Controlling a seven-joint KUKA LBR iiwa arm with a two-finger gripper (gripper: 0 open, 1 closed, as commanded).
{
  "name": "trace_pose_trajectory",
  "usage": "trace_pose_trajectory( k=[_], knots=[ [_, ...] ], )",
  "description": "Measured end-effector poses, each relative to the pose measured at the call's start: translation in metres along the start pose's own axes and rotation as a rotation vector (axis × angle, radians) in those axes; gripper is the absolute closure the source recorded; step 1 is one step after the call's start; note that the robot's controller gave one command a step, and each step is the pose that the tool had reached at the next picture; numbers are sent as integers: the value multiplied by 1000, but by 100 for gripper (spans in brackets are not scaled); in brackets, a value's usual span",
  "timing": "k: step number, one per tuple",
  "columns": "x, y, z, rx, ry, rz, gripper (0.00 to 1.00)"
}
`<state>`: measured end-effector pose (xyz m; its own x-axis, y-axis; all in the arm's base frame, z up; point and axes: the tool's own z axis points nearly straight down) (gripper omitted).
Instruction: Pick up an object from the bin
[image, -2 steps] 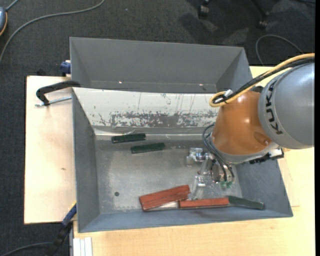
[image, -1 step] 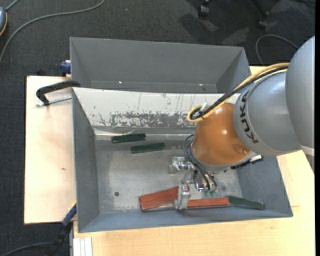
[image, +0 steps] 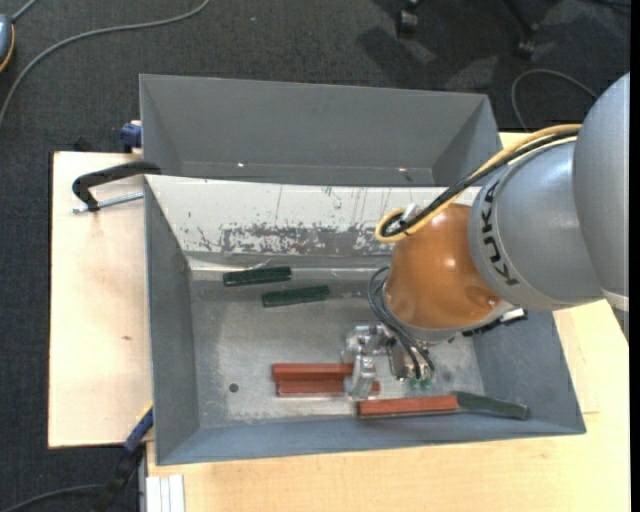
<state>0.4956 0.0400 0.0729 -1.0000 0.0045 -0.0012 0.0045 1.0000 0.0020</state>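
My gripper hangs low over the front right of the bin floor, its fingers apart and nothing visible between them. Its left finger stands at the right end of a red-brown flat block lying lengthwise on the floor. Just in front of the fingers, along the front wall, lies a thinner red-brown stick. A dark green stick continues from its right end toward the front right corner.
Two more dark green sticks lie near the back wall, left of centre. The arm's orange cover and cables hang over the right half of the bin and hide the floor beneath.
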Motion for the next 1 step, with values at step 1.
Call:
trace_pose_trajectory(
  k=[1],
  knots=[
    [-14, 26, -161, -2, -14, 35, 100]
  ],
)
